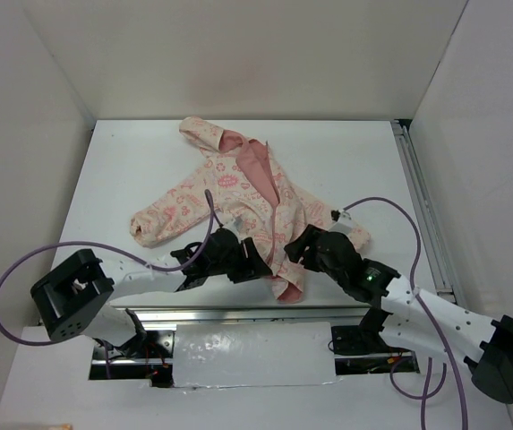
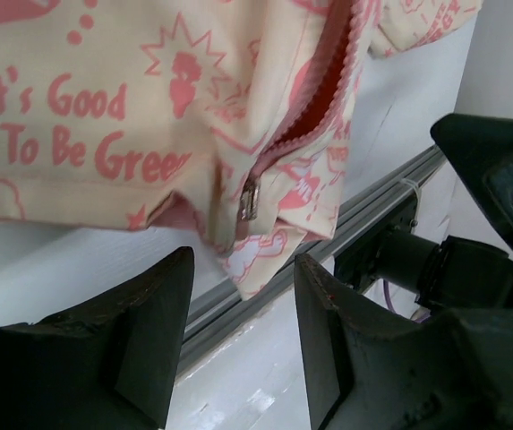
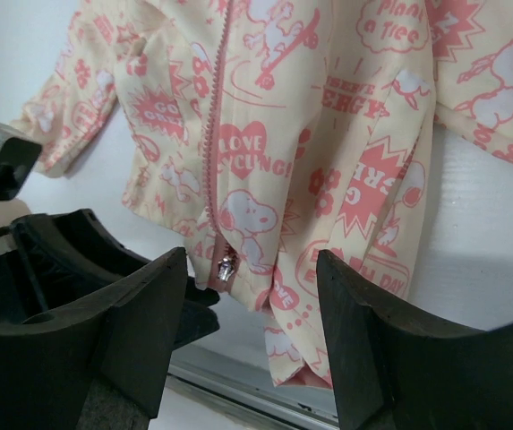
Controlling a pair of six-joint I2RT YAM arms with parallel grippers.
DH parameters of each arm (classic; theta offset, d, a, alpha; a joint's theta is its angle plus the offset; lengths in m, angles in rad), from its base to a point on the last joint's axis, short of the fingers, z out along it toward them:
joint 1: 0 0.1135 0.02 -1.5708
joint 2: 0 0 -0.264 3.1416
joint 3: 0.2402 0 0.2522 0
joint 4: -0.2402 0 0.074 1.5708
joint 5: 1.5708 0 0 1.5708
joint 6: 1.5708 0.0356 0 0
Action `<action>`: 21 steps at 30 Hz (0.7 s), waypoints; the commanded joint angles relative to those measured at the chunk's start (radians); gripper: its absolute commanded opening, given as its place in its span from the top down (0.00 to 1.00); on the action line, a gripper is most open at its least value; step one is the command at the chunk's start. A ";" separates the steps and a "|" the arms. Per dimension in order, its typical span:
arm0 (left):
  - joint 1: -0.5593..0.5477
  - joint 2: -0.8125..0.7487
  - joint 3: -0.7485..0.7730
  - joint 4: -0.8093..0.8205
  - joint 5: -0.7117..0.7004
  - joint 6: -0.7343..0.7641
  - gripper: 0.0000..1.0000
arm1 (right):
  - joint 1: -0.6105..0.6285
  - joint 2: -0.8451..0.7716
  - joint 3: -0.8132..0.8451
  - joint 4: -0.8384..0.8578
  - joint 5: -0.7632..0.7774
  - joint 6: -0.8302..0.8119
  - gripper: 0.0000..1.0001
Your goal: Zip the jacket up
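Blunt black fingers of the left pincer (image 2: 243, 269) fill the bottom of its wrist view. They stand apart with nothing between them, just short of the hem of the jacket (image 2: 77, 179). The right pincer (image 3: 252, 264) is likewise spread and empty, facing the same hem from the other side. Both hover above the near edge of the white desk (image 1: 131, 161), probably because the zipper pull (image 2: 250, 199) hangs there, a small metal tab at the bottom of the front. One side would have to pin the hem while the other draws the tab up. The jacket lies flat on the desk, hood away from the arms, sleeves out to either side, hem close by the aluminium rail (image 2: 372, 202). Its cloth is soft, thin and rumpled, pale cream printed with pink cartoons and words. The zipper tape is pink and scalloped, and higher up the front gapes onto plain salmon lining, so the zipping looks barely begun.
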State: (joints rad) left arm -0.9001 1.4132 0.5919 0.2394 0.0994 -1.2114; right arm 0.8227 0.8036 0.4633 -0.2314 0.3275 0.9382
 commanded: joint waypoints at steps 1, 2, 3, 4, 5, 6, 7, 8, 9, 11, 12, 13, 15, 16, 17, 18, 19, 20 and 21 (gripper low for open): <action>-0.003 0.035 0.054 0.055 -0.021 -0.017 0.40 | -0.010 -0.050 -0.011 0.007 0.036 0.014 0.33; -0.005 0.042 0.055 0.081 -0.017 -0.019 0.40 | -0.013 -0.056 -0.015 0.003 0.039 0.013 0.33; -0.005 0.058 0.057 0.083 -0.018 -0.026 0.40 | -0.014 -0.063 -0.015 0.000 0.042 0.016 0.33; -0.005 0.067 0.065 0.093 -0.018 -0.025 0.41 | -0.014 -0.067 -0.017 0.000 0.044 0.017 0.34; -0.005 0.075 0.072 0.086 -0.030 -0.031 0.41 | -0.016 -0.069 -0.018 -0.002 0.042 0.014 0.34; -0.005 0.091 0.089 0.081 -0.036 -0.028 0.42 | -0.017 -0.072 -0.017 -0.005 0.044 0.019 0.33; -0.003 0.099 0.097 0.080 -0.038 -0.031 0.44 | -0.017 -0.073 -0.018 -0.009 0.047 0.022 0.33; -0.005 0.105 0.101 0.071 -0.043 -0.033 0.45 | -0.017 -0.075 -0.018 -0.014 0.048 0.024 0.34; -0.005 0.118 0.103 0.078 -0.040 -0.031 0.47 | -0.017 -0.078 -0.017 -0.017 0.051 0.025 0.33; -0.005 0.121 0.100 0.090 -0.038 -0.037 0.54 | -0.019 -0.084 -0.022 -0.019 0.059 0.027 0.33; -0.005 0.119 0.095 0.092 -0.040 -0.040 0.60 | -0.020 -0.084 -0.023 -0.019 0.059 0.027 0.33; -0.005 0.119 0.092 0.093 -0.043 -0.040 0.63 | -0.020 -0.086 -0.026 -0.014 0.058 0.027 0.33; -0.003 0.119 0.091 0.101 -0.056 -0.040 0.70 | -0.020 -0.089 -0.026 -0.014 0.058 0.027 0.34; -0.003 0.121 0.094 0.107 -0.061 -0.036 0.73 | -0.020 -0.089 -0.026 -0.016 0.058 0.030 0.34; 0.000 0.127 0.101 0.103 -0.061 -0.028 0.76 | -0.022 -0.087 -0.023 -0.019 0.058 0.031 0.34; 0.003 0.130 0.108 0.104 -0.058 -0.020 0.83 | -0.020 -0.087 -0.022 -0.022 0.061 0.031 0.34; 0.004 0.136 0.118 0.104 -0.061 -0.013 0.86 | -0.022 -0.087 -0.020 -0.026 0.062 0.031 0.34; 0.006 0.139 0.123 0.101 -0.063 -0.002 0.90 | -0.022 -0.087 -0.020 -0.029 0.064 0.036 0.34; 0.013 0.138 0.128 0.097 -0.053 0.001 0.98 | -0.020 -0.087 -0.017 -0.035 0.071 0.037 0.34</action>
State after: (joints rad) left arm -0.8978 1.5433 0.6735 0.2981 0.0578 -1.2327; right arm 0.8070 0.7292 0.4477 -0.2550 0.3584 0.9611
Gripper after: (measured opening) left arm 0.221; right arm 0.665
